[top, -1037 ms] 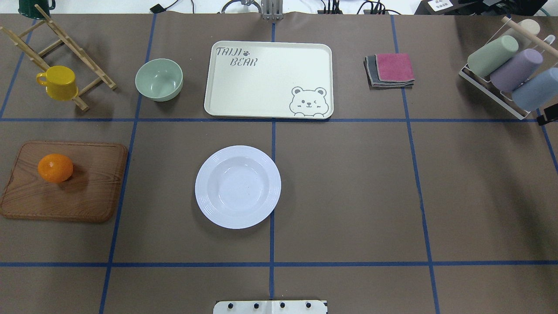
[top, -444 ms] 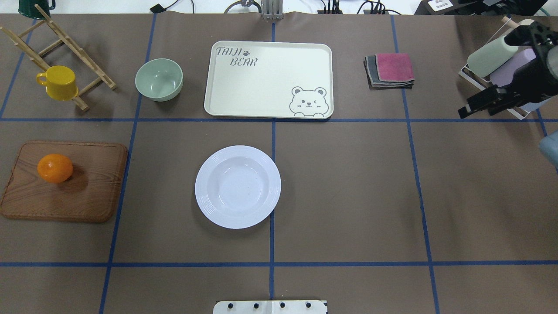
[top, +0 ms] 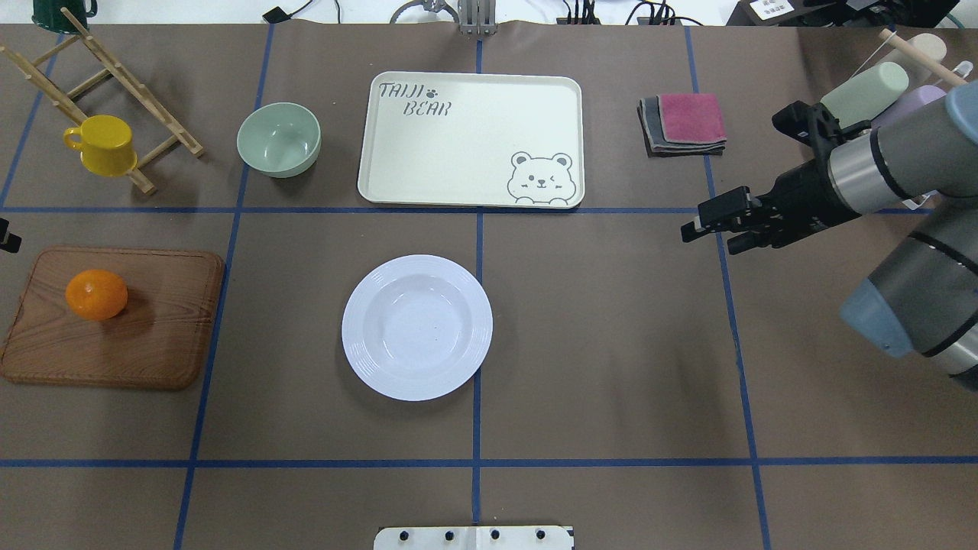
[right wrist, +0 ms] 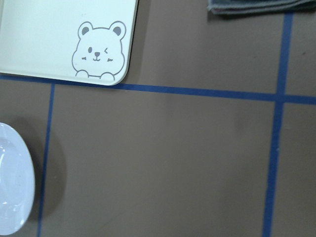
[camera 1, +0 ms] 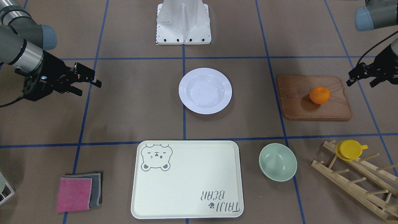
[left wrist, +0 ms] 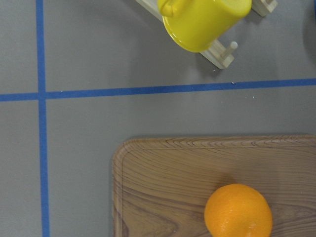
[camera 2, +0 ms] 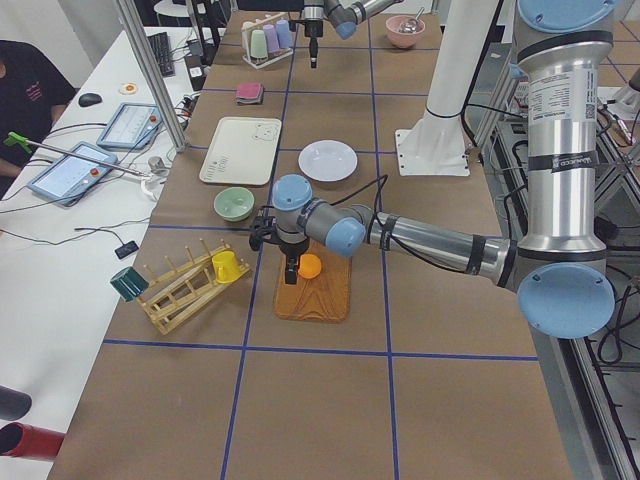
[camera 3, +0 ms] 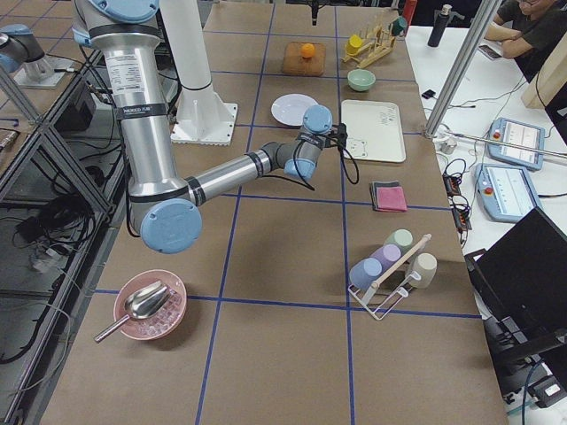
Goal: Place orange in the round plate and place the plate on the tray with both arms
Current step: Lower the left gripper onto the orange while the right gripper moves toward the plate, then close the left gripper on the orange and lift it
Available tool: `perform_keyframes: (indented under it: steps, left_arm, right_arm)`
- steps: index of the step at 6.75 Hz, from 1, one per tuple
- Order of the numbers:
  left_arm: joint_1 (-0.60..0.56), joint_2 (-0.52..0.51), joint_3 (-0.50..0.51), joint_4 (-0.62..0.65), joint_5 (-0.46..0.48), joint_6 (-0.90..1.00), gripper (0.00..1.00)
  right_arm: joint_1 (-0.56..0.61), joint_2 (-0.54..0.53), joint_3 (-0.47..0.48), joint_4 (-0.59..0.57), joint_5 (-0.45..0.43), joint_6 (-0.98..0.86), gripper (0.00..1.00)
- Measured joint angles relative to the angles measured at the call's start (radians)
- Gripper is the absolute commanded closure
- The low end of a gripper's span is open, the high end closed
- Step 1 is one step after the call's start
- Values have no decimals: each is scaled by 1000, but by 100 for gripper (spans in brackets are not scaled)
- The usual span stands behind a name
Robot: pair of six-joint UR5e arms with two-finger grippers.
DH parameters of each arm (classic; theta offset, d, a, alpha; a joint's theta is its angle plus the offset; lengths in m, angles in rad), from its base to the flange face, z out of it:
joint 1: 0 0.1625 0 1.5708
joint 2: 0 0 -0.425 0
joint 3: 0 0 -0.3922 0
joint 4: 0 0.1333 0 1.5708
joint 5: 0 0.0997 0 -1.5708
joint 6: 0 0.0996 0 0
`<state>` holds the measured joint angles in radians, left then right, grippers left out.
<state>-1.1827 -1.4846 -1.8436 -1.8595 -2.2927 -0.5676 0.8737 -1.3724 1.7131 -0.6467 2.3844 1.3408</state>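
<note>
Orange (camera 1: 319, 95) sits on the wooden board (camera 1: 298, 102), frame right in the front view. Left claw (camera 1: 360, 83) hovers beside it, jaws apart. I'd centre over the fruit, descend straight and grip softly. Right claw (top: 712, 235) is also apart.

Tally: one orange (top: 96, 294), one round plate (top: 416, 327), one tray (top: 470, 141), two robot arms (camera 1: 21, 51). One wooden board (top: 153, 336), one green bowl (top: 279, 140), one yellow cup (top: 103, 145), one wooden peg rack (top: 114, 72). One stack of folded cloths (top: 684, 122), pink over grey. Four tumblers (camera 3: 386, 258) on one wire rack (camera 3: 376, 305). One pink bowl (camera 3: 168, 320).
</note>
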Motion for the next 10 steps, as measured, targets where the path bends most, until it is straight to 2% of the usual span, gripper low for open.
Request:
perform_keyframes:
  steps: [1, 2, 4, 5, 7, 10]
  left_arm:
    - [30, 2, 0, -30, 12, -63, 2]
    - [80, 3, 3, -78, 37, -155, 2]
    - [200, -3, 17, -153, 113, -308, 2]
    - [225, -10, 32, -167, 128, -330, 2]
    - [237, -26, 66, -175, 136, -339, 2]
    - [247, -53, 138, -219, 136, -346, 3]
  right_arm:
    - [-67, 20, -28, 131, -76, 137, 0]
    - [-114, 37, -32, 188, -133, 219, 0]
    - [-168, 49, -26, 223, -199, 270, 0]
    - [-194, 49, -25, 235, -242, 276, 0]
    - [-249, 50, -21, 241, -323, 280, 0]
    - [-271, 50, -14, 242, -349, 281, 0]
